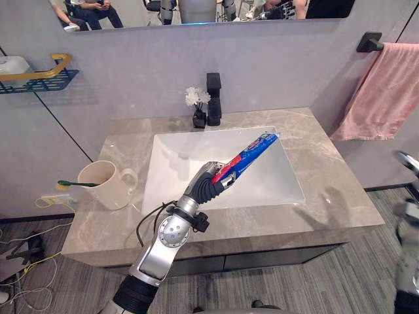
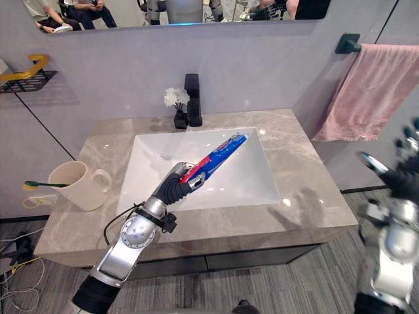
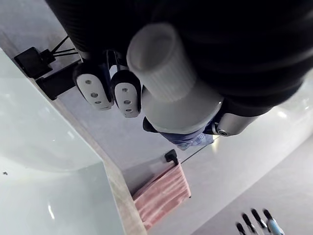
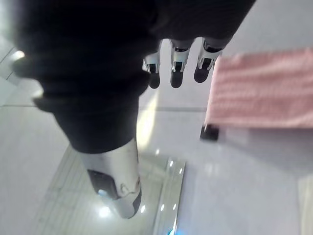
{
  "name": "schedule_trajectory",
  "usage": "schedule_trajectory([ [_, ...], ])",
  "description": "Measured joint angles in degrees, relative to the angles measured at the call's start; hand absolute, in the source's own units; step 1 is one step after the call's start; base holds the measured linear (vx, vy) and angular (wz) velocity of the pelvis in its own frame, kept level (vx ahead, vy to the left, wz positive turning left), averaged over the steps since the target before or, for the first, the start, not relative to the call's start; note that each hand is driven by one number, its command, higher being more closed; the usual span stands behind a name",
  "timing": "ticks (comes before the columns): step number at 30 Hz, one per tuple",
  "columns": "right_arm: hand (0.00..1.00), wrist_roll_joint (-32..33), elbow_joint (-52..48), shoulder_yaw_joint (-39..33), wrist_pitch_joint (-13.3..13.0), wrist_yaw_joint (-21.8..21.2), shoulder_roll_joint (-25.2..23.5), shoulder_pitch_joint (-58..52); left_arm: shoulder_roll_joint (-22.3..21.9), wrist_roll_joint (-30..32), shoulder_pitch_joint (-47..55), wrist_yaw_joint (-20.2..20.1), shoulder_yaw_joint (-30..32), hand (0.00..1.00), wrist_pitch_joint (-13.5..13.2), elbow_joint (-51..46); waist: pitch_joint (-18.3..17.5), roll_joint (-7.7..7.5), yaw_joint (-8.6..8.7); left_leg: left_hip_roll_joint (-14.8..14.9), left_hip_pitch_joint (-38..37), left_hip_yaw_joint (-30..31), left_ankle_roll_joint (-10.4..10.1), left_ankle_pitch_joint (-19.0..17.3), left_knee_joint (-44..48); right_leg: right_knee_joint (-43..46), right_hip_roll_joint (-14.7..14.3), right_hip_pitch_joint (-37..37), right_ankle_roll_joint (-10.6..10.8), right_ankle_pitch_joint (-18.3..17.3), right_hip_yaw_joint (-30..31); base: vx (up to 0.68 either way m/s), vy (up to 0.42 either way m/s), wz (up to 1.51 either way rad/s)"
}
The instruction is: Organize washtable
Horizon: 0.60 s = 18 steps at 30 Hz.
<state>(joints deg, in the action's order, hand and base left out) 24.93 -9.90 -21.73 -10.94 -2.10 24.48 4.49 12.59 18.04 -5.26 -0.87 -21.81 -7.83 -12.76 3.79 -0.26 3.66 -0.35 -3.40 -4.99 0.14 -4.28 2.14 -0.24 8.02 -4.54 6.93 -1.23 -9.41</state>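
Observation:
A blue and red toothpaste tube (image 1: 253,153) slants up over the white sink basin (image 1: 183,163), its white cap (image 3: 164,56) toward my wrist. My left hand (image 1: 211,180) is shut on the tube's lower end, above the basin's front half; its fingers (image 3: 93,88) curl beside the cap. A cream mug (image 1: 103,184) with a green toothbrush (image 1: 73,184) across its rim stands on the stone counter (image 1: 327,190), left of the basin. My right hand (image 2: 400,175) hangs off the counter's right end, its fingers (image 4: 177,61) straight, nothing in it.
A black faucet (image 1: 214,98) and a small black vase of white flowers (image 1: 197,108) stand behind the basin. A pink towel (image 1: 386,91) hangs on the right wall. A blue wall shelf (image 1: 39,77) with a yellow rail is at the left. A mirror runs above.

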Motion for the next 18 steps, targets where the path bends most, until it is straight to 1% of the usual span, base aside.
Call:
schedule_trajectory([
  [1, 0.00, 1.4, 0.0, 2.1, 0.0, -0.8, 0.0, 0.8, 0.0, -0.1, 0.0, 0.1, -0.5, 1.00, -0.2, -0.2, 0.0, 0.02, -0.56, -0.1, 0.0, 0.4, 0.0, 0.0, 0.1, 0.0, 0.1, -0.3, 0.0, 0.0, -0.3, 0.01, -0.004, 0.24],
  [3, 0.00, 2.5, 0.0, 3.8, 0.0, -1.7, 0.0, 1.5, -0.1, -0.1, 0.0, 0.3, -0.9, 1.00, -0.2, -0.2, 0.0, 0.02, -1.29, -0.1, 0.1, 0.4, 0.0, 0.0, 0.2, 0.0, 0.1, -0.4, 0.0, 0.0, -0.4, 0.00, 0.005, 0.08],
  [4, 0.00, 4.3, 0.0, 6.1, 0.0, -2.1, 0.0, 2.5, 0.0, -0.1, 0.0, 0.9, -1.2, 1.00, -0.2, -0.2, 0.0, 0.01, -1.39, -0.4, 0.5, 0.9, 0.1, 0.0, 0.4, 0.0, 0.3, -0.4, 0.0, 0.0, -0.9, -0.02, 0.009, 0.17],
  [7, 0.00, 7.8, -0.1, 10.0, 0.0, -3.3, -0.4, 3.1, 0.0, -0.1, 0.0, 1.4, -1.3, 1.00, -0.2, -0.2, 0.0, 0.02, -1.48, -0.6, 0.8, 1.8, 0.2, 0.2, 0.7, 0.0, 0.6, -0.7, 0.0, 0.0, -1.5, -0.02, 0.011, 0.16],
  [10, 0.00, 10.1, -0.8, 14.5, 0.1, -4.4, -2.7, 3.1, -0.1, -0.3, 0.0, 2.5, -1.6, 1.00, -0.2, -0.2, 0.0, 0.02, -1.52, -0.7, 0.7, 2.0, 0.3, 0.2, 0.7, 0.0, 0.7, -0.9, 0.0, 0.0, -1.7, -0.02, 0.005, 0.06],
  [12, 0.00, 11.0, -1.0, 18.3, 0.3, -4.6, -5.2, 3.1, -0.1, -0.5, 0.0, 3.1, -2.6, 1.00, -0.2, -0.2, -0.1, 0.03, -1.52, -0.8, 0.7, 2.3, 0.4, 0.3, 0.7, 0.0, 0.7, -1.1, 0.0, 0.0, -1.9, -0.03, 0.002, 0.05],
  [16, 0.00, 14.8, -1.0, 22.2, 0.5, -5.8, -8.8, 3.1, -1.1, -0.5, -0.1, 4.1, -3.0, 1.00, -0.2, -0.2, -0.1, 0.07, -1.47, -0.9, 0.8, 2.6, 0.4, 0.5, 0.6, 0.0, 0.8, -1.1, 0.0, 0.0, -2.6, -0.02, -0.002, 0.05],
  [18, 0.00, 17.6, -1.0, 24.0, 1.0, -6.1, -10.5, 3.1, -1.6, -0.5, -0.2, 5.0, -3.0, 1.00, -0.2, -0.2, -0.1, 0.09, -1.47, -0.9, 0.8, 2.9, 0.4, 0.9, 0.2, 0.0, 0.8, -1.1, 0.0, 0.0, -2.9, -0.01, -0.004, 0.07],
])
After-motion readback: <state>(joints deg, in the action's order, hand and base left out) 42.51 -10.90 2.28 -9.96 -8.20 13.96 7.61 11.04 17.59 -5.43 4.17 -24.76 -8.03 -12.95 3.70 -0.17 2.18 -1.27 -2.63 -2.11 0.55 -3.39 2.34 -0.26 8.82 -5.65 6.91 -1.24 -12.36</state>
